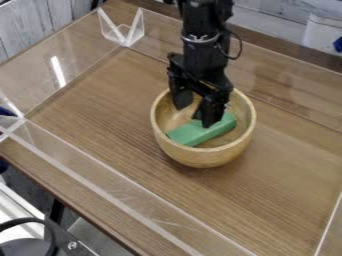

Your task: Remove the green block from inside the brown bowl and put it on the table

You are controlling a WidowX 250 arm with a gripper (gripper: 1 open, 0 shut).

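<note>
A light tan wooden brown bowl (203,150) sits near the middle of the table (107,110). Inside it lies the green block (205,131), a flat bright green bar tilted against the bowl's inner wall. My black gripper (197,108) hangs straight down over the bowl, its two fingers spread open and dipping just inside the rim above the block's far end. Nothing is between the fingers.
Low clear acrylic walls (67,170) edge the tabletop on all sides. A small clear acrylic bracket (123,28) stands at the far left corner. Bare wood surrounds the bowl to the left, front and right.
</note>
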